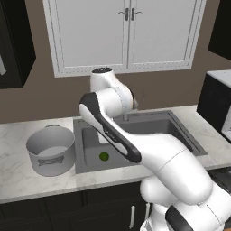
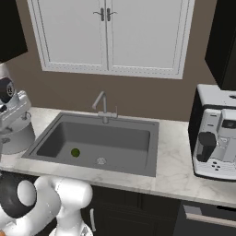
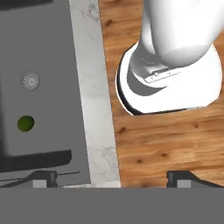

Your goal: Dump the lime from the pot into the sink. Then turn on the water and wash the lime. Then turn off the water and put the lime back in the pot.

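While lime [image 1: 104, 156] lies in sink [image 1: 178, 131], hand [image 3: 111, 179] released, pot [image 1: 50, 150] upright on counter.

Lime [image 1: 104, 156] green; sink [image 2: 115, 133] dark grey; pot [image 1: 50, 150] light grey; countertop [image 2: 173, 173] white marble, grey-veined.

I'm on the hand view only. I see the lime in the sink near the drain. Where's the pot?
Observer: The pot stands upright on the counter, just left of the sink, with nothing in it.
Operator: Where's the faucet?
Observer: The faucet rises at the middle of the sink's back rim.
Operator: Anything on the right side?
Observer: A coffee machine sits on the counter right of the sink.
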